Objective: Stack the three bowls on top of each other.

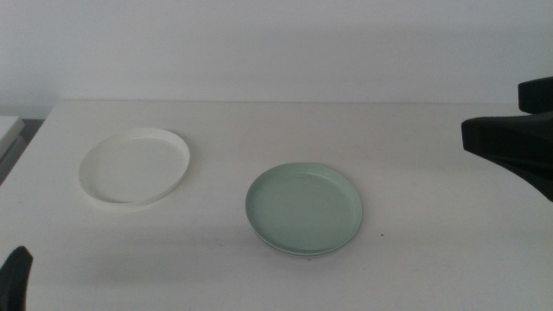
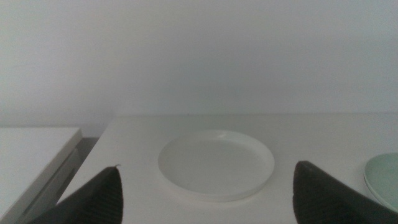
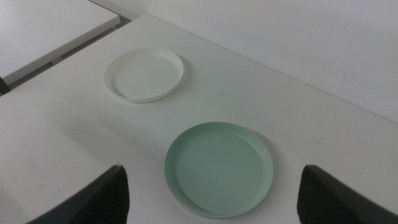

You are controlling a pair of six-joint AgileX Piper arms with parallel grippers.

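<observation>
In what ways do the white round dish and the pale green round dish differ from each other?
Colour: the white round dish is white, the pale green round dish is green. Place: the white one lies nearer the left gripper, the green one near the table's middle, below the right gripper. Support: the white one lies alone; under the green one a second rim seems to show. Both are shallow, empty, upright and ungripped.

Only a sliver of pale rim (image 1: 298,251) peeking out beneath the pale green bowl (image 1: 304,207) in the middle view; too thin to tell its colour or what it belongs to. In the left wrist view, pale green bowl cut off by the picture's edge. Left gripper (image 1: 13,278) cropped at the bottom corner of the middle view. Right gripper (image 1: 518,138) cut off at the side edge there.
</observation>
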